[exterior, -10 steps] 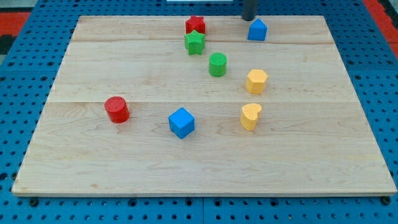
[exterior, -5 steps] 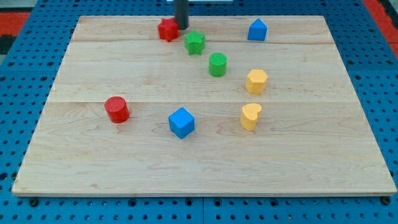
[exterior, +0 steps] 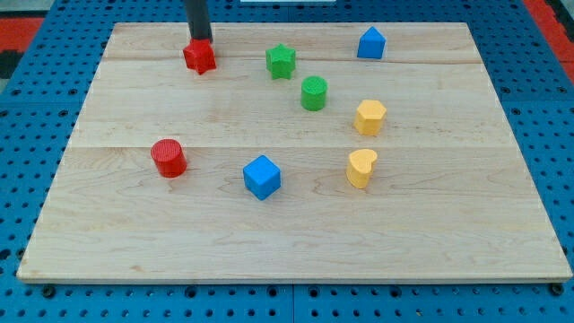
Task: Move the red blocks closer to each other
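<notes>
A red star block (exterior: 199, 57) lies near the board's top edge, left of centre. My tip (exterior: 200, 39) touches its top side. A red cylinder (exterior: 168, 157) stands lower on the left half of the wooden board (exterior: 134, 224), well below the red star.
A green star (exterior: 281, 61) and a green cylinder (exterior: 313, 93) lie right of the red star. A blue block with a pointed top (exterior: 370, 42) sits at top right. A blue cube (exterior: 262, 177), a yellow hexagonal block (exterior: 369, 117) and a yellow heart (exterior: 361, 168) lie lower.
My tip swept left along the board's top, met the red star and pushed it left and slightly down, away from the green star. The other blocks have not moved.
</notes>
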